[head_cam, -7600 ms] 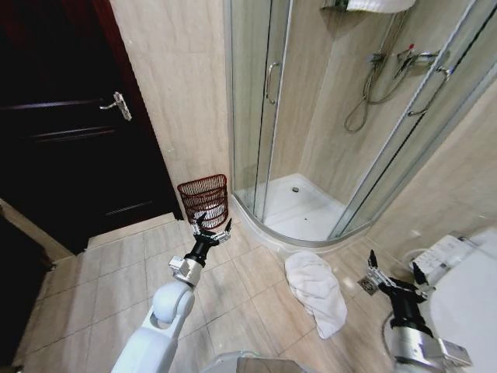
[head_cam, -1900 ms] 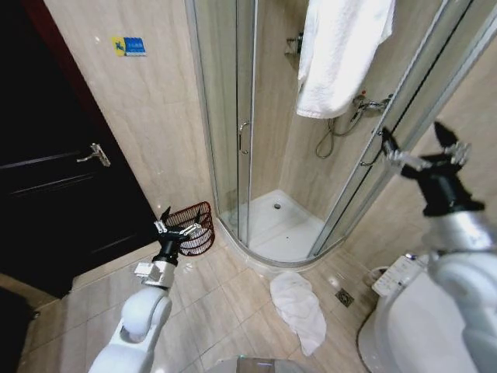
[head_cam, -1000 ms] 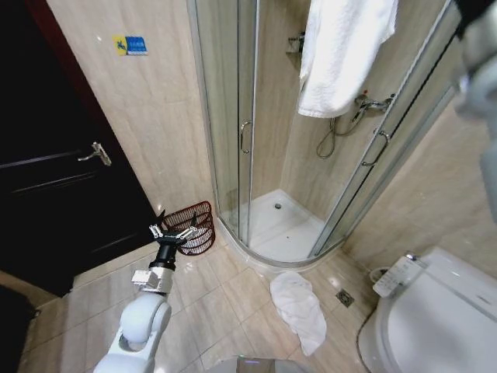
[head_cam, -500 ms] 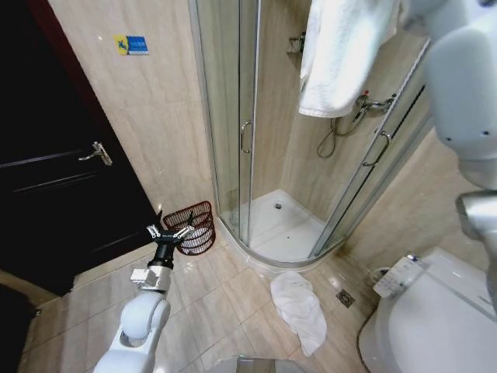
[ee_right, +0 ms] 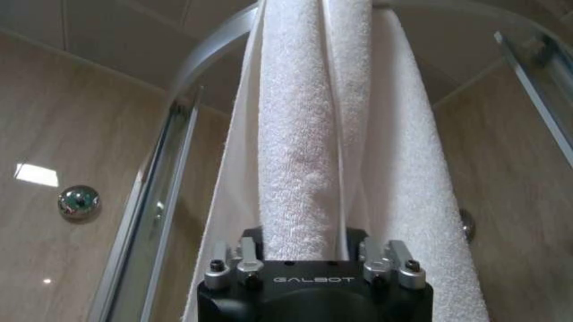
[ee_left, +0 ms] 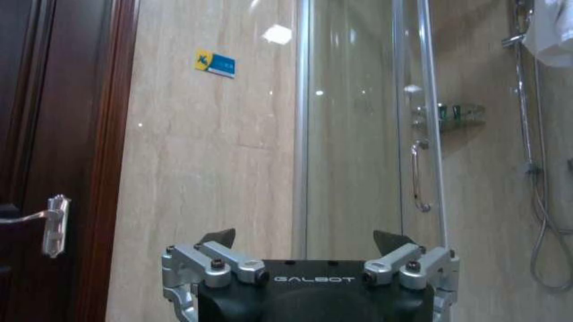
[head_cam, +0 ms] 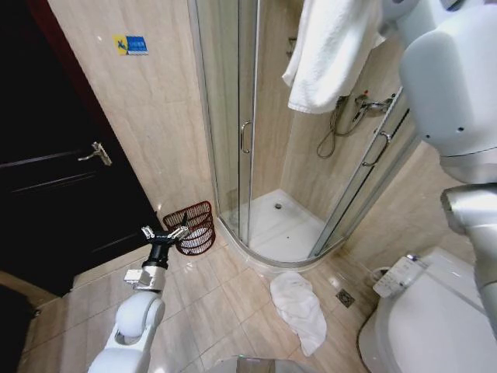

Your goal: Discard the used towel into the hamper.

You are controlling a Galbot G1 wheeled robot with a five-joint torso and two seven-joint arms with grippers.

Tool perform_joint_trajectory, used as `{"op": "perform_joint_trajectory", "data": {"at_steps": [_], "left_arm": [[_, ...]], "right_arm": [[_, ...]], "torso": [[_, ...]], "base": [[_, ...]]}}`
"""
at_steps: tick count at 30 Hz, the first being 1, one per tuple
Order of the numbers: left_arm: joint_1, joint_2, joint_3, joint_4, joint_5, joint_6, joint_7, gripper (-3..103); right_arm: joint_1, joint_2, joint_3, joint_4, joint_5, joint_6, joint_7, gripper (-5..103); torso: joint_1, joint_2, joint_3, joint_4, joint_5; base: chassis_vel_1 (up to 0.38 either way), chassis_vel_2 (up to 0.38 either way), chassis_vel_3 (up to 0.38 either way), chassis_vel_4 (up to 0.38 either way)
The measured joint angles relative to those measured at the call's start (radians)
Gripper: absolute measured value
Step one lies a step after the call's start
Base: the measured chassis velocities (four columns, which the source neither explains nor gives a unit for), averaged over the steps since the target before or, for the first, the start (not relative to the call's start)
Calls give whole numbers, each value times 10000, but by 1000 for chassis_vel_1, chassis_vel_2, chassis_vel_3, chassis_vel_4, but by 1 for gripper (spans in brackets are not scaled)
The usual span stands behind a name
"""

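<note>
Towel point(head_cam: 330, 50), white and long, hangs over the top rail of the shower enclosure point(head_cam: 256, 132), draping down beside the shower fittings. The right wrist view adds what the head view hides: a rolled fold of this towel point(ee_right: 300, 147) runs straight down into the right gripper point(ee_right: 313, 258), whose fingers are closing on the cloth just below the rail. In the head view the right arm point(head_cam: 454, 85) rises beside the enclosure's sliding door, its hand end out of sight. A second white towel point(head_cam: 299, 307) lies crumpled on the floor just outside the enclosure's curved sill. The hamper point(head_cam: 190, 228), a dark reddish-brown wire basket, stands on the floor against the wall, touching or just beside the enclosure's near edge, between it and the dark door point(head_cam: 54, 179). The left gripper point(head_cam: 165, 234) hovers just beside the hamper's rim, well apart from both towels. Its wrist view shows the fingers point(ee_left: 217, 236) spread wide with nothing between them, pointing at the enclosure's glass and handle.
</note>
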Motion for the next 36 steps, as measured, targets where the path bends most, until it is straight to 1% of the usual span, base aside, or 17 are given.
{"op": "perform_joint_trajectory", "data": {"at_steps": [1, 2, 4, 5, 6, 7, 10, 12, 13, 14, 27, 36], "left_arm": [[6, 5, -11, 2, -19, -12, 6, 100], [6, 5, -11, 2, -19, -12, 6, 100], [25, 11, -43, 7, -82, -28, 22, 100], [38, 15, -57, 8, -105, -32, 31, 100], [48, 28, -78, 8, -122, -45, 40, 100], [48, 28, -78, 8, -122, -45, 40, 100], [76, 88, -209, 28, -219, -97, 86, 100], [77, 99, -233, 30, -239, -104, 91, 100], [80, 109, -285, 32, -278, -120, 100, 100], [82, 109, -311, 32, -289, -139, 104, 100], [136, 72, -409, -1, -340, -206, 126, 100], [275, 85, -697, 56, -536, -435, 187, 100]], "right_arm": [[16, 2, -2, -20, -2, 5, -6, 51], [16, 2, -2, -20, -2, 5, -6, 51], [49, -1, -16, -60, -2, 16, -17, 40], [58, -8, -28, -94, -2, 35, -22, 40], [59, -15, -42, -125, -2, 54, -29, 35], [59, -15, -42, -125, -2, 54, -29, 35], [25, -65, -62, -147, -1, 117, -42, 19], [13, -75, -63, -143, 0, 122, -44, 19], [-18, -95, -64, -133, 2, 138, -48, 13], [-24, -102, -66, -130, 4, 144, -49, 10], [2, -121, -109, -65, 50, 174, -44, 10], [-323, -240, -158, 389, 225, 190, 155, 10]], "torso": [[0, 0, 0, 0, 0], [0, 0, 0, 0, 0], [0, 0, -1, 0, 0], [0, 0, -1, 0, 0], [-1, 0, -1, 0, 0], [-1, 0, -1, 0, 0], [-1, -1, -2, 0, -1], [-1, -1, -2, 0, -1], [-1, -1, -2, 0, 0], [-1, -2, -1, 1, 0], [-1, -3, -1, 0, 0], [-2, -2, -3, 0, -1]], "base": [[0, 0, 0, 0], [0, 0, 0, 0], [0, 0, 0, 0], [0, 0, 0, 0], [0, 0, 0, 0], [0, 0, 0, 0], [0, 0, 0, 0], [0, 0, 0, 0], [0, 0, 0, 0], [0, 0, 0, 0], [0, 0, 0, 0], [0, 0, 0, 0]]}}
